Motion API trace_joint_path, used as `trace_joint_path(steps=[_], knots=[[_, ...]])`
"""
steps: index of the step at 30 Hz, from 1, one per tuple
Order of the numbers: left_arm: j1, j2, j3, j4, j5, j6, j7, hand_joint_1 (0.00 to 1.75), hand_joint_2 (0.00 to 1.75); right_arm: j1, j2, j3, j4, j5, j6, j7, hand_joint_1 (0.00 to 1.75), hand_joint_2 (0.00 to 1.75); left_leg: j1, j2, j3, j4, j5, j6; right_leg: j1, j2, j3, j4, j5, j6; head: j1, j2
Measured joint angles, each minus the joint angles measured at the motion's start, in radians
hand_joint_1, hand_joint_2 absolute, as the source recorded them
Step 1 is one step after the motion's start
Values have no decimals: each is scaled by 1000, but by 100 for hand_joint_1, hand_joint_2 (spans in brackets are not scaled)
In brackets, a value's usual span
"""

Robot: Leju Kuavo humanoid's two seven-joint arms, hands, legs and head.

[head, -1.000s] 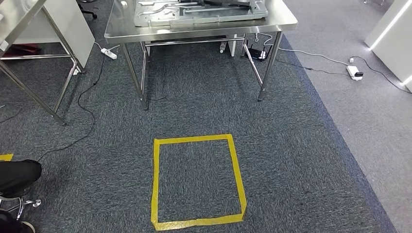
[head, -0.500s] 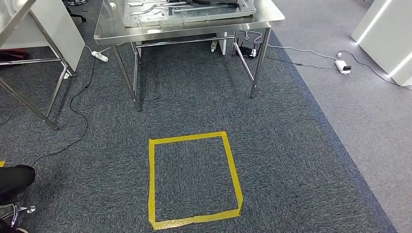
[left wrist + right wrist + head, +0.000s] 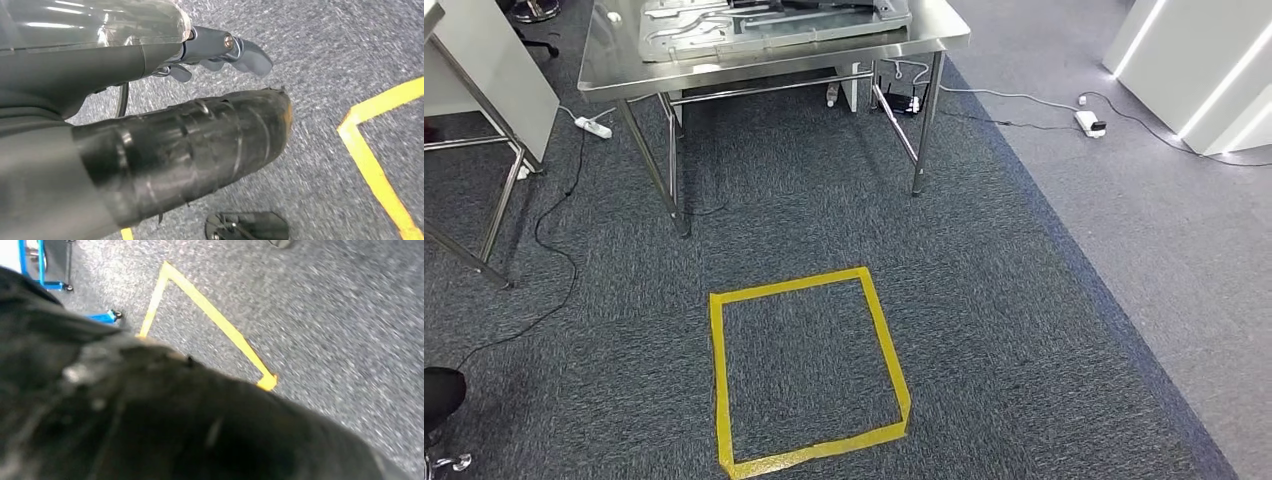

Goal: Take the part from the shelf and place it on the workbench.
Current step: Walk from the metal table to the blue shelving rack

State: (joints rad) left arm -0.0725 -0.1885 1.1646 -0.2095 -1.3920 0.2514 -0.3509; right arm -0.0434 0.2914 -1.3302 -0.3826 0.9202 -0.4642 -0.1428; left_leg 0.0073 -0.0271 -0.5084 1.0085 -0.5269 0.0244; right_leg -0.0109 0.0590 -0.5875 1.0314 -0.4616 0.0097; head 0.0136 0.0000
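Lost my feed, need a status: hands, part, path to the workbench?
Left hand open and empty. Right hand: hidden in dark blur. Workbench ahead past tape square; cable on carpet beside it.

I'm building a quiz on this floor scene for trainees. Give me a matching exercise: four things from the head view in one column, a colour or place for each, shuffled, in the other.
Things:
1. tape square
2. workbench
3. power strip
4. carpet

Descriptions:
A. white, on the floor beside the workbench's legs
B. yellow, stuck on the carpet
C. dark blue-grey, underfoot
D. shiny steel, at the far end

Pairs: 1-B, 2-D, 3-A, 4-C
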Motion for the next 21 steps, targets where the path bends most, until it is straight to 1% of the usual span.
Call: trace_joint_path(steps=[1, 2, 3, 4, 5, 6, 7, 8, 9, 10, 11, 12, 13, 14, 15, 16, 17, 18, 19, 20, 21], knots=[[0, 0, 0, 0, 0, 0, 0, 0, 0, 0, 0, 0, 6, 5, 1, 0, 0, 0, 1, 7, 1, -4, 5, 7, -1, -2, -1, 2, -1, 5, 0, 0], [0, 0, 1, 0, 0, 1, -1, 0, 0, 0, -1, 0, 10, 9, 2, -1, 0, 0, 3, 13, 1, -7, 10, 14, -2, -10, -8, 16, -12, 10, 1, 0], [0, -1, 1, 0, 1, 1, -1, 0, 0, -1, -1, 0, 14, 13, 3, -1, 0, 0, 6, 20, 1, -11, 15, 21, -2, -22, -22, 48, -36, 14, 1, 0], [1, -1, 2, 0, 1, 1, -1, 0, 0, -2, -1, 1, 17, 16, 5, -3, 0, 0, 5, 28, -1, -12, 18, 25, -3, -35, -45, 102, -70, 17, 2, 0], [2, -1, 3, 0, 1, 1, -1, 0, 0, -4, -2, 1, 20, 18, 6, -4, 0, 0, 4, 35, -3, -11, 19, 27, -3, -44, -74, 168, -107, 20, 2, 0], [3, -1, 5, 0, 1, 1, -1, 0, 0, -5, -2, 1, 22, 20, 8, -5, 0, 0, 3, 44, -5, -11, 19, 27, -3, -47, -101, 231, -134, 24, 2, 0], [4, -1, 8, 0, 1, 1, -1, 0, 0, -5, -2, 1, 25, 21, 9, -6, 0, 0, 2, 52, -6, -11, 19, 27, -3, -49, -116, 269, -143, 26, 2, 0], [4, -1, 11, 0, 1, 1, -1, 0, 0, -4, -3, 2, 27, 22, 10, -7, 0, 0, 2, 59, -6, -10, 19, 27, -3, -50, -112, 268, -133, 26, 2, 0], [4, -1, 13, 0, 1, 1, -1, 0, 0, -4, -3, 2, 29, 23, 12, -7, 0, 0, 1, 66, -4, -10, 18, 26, -3, -54, -87, 227, -106, 23, 2, 0], [3, -2, 15, 0, 1, 1, -1, 0, 0, -4, -4, 2, 30, 23, 13, -7, 0, 0, 1, 72, -1, -10, 17, 25, -1, -62, -48, 155, -70, 18, 2, 0], [3, -2, 16, 0, 1, 1, -1, 0, 0, -4, -4, 2, 31, 23, 14, -7, 0, 0, -1, 77, 0, -10, 15, 22, 2, -76, -9, 83, -45, 11, 2, 0], [2, -2, 17, 0, 1, 1, -1, 0, 0, -5, -5, 2, 32, 23, 15, -7, 0, 0, -2, 82, 2, -9, 13, 18, 7, -87, 19, 27, -27, 4, 2, 0], [2, -2, 17, 0, 1, 1, -1, 0, 0, -6, -5, 2, 33, 24, 16, -8, 0, 0, -4, 87, 2, -9, 11, 14, 11, -94, 33, -4, -21, -2, 2, 0], [1, -2, 18, 0, 1, 1, -1, 0, 0, -6, -6, 2, 34, 25, 16, -8, 0, 0, -5, 91, 2, -9, 10, 9, 15, -96, 33, -10, -24, -6, 1, 0], [-1, -2, 18, 0, 1, 1, -1, 0, 0, -6, -6, 3, 35, 26, 17, -9, 0, 0, -5, 95, 4, -9, 10, 4, 15, -89, 31, -13, -21, -9, 1, 0], [-2, -2, 18, 0, 1, 2, 0, 0, 0, -6, -6, 3, 36, 28, 17, -9, 0, 0, -4, 96, 5, -8, 7, 0, 12, -83, 32, -16, -18, -13, 1, 0], [-2, -2, 18, 0, 1, 2, 0, 0, 0, -6, -7, 3, 37, 30, 17, -9, 0, 0, -4, 89, 3, 1, -2, -5, 8, -78, 33, -21, -15, -19, 1, 0], [-2, -2, 18, 0, 1, 2, 0, 0, 0, -6, -7, 3, 38, 31, 18, -9, 0, 0, -4, 77, -7, 26, -22, -9, 4, -74, 34, -26, -11, -25, 0, 0], [-1, -2, 18, 0, 1, 2, 1, 0, 0, -6, -7, 3, 38, 33, 20, -9, 0, 0, -1, 61, -28, 73, -52, -12, 0, -69, 35, -30, -8, -29, -1, 0], [0, -2, 18, 0, 1, 2, 2, 0, 0, -6, -7, 4, 39, 35, 23, -9, 0, 0, 0, 48, -58, 138, -87, -15, 0, -63, 32, -30, -7, -32, -2, 0], [1, -2, 18, 0, 1, 2, 4, 0, 0, -6, -7, 4, 40, 37, 27, -8, 0, 0, 2, 41, -90, 207, -117, -18, 1, -56, 30, -29, -6, -33, -3, 0]])
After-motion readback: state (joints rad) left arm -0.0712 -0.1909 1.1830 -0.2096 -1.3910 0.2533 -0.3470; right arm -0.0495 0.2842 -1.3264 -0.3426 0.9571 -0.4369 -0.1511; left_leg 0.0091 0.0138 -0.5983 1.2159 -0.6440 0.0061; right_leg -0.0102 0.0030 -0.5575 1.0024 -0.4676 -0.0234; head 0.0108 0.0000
